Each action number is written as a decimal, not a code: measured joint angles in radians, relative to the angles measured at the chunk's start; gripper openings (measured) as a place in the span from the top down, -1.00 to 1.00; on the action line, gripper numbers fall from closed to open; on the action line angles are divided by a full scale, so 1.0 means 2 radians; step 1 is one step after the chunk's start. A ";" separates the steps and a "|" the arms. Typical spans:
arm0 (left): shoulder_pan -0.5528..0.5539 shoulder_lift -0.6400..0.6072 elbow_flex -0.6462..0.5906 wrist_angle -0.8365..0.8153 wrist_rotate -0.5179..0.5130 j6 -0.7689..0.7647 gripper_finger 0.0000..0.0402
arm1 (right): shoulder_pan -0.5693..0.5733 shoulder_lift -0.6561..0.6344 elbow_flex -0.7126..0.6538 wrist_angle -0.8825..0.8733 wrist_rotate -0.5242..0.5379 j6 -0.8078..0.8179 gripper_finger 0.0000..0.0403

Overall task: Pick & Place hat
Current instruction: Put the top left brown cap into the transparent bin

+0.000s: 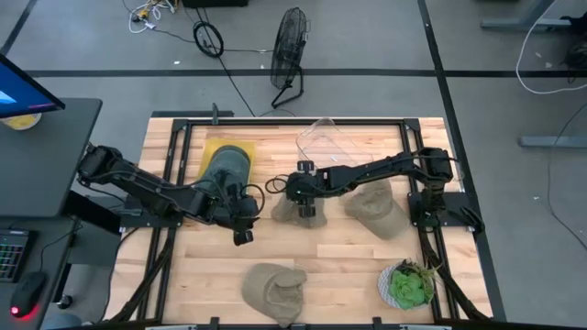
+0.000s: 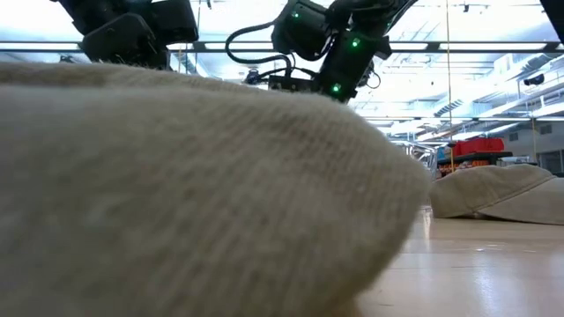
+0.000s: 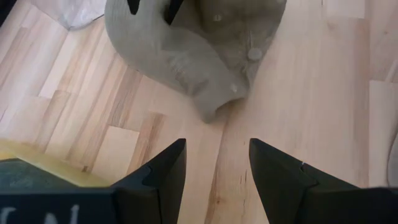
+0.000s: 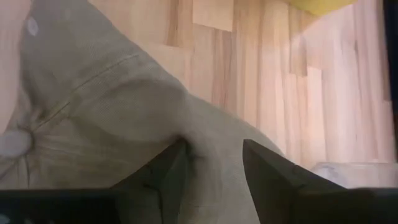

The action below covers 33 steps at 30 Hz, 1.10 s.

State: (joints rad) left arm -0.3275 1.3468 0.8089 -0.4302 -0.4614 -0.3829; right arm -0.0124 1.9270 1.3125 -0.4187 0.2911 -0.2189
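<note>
A khaki hat (image 1: 292,211) sits mid-table, and my right gripper (image 4: 212,155) comes down onto its crown (image 4: 112,106) from the right and is closing on its cloth. The left wrist view shows the same hat (image 3: 186,56), its brim end (image 3: 211,111) pointing toward my left gripper. My left gripper (image 3: 217,155) stands open just left of the hat (image 1: 243,231), with bare wood between its fingers. Whether the brim end touches the table, I cannot tell. My right gripper has a raised fold of the hat's crown cloth (image 4: 208,140) between its two fingers, coming at it slanting down from the table's right side. The cloth runs back between the fingers. The rest of the hat spreads out below and ahead of the fingers.
A dark green hat (image 1: 227,170) lies on a yellow pad (image 1: 209,147) at the far left. Two more khaki hats lie at the right (image 1: 376,209) and the near edge (image 1: 275,289); the near one fills the low view (image 2: 176,176). A clear container (image 1: 321,137) and a potted plant (image 1: 408,284) also stand on the table.
</note>
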 joint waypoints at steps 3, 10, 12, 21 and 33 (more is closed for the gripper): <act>0.000 0.000 0.000 0.008 0.000 -0.002 0.11 | -0.005 0.006 0.000 -0.002 -0.010 0.000 0.23; 0.000 0.000 0.000 0.012 0.000 -0.003 0.11 | -0.005 0.025 0.001 -0.005 -0.006 -0.016 0.58; 0.000 0.000 0.000 0.015 0.000 -0.003 0.11 | -0.005 0.025 0.001 -0.004 -0.006 -0.029 0.76; 0.000 0.000 0.000 0.018 0.000 0.000 0.11 | 0.015 -0.012 0.022 -0.035 -0.013 -0.029 0.95; 0.000 0.000 0.000 0.019 0.000 0.001 0.11 | 0.094 -0.121 0.057 -0.105 0.102 -0.099 0.97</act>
State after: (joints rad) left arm -0.3275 1.3468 0.8097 -0.3921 -0.4614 -0.3812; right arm 0.1754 1.6844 1.4258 -0.6279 0.4957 -0.4173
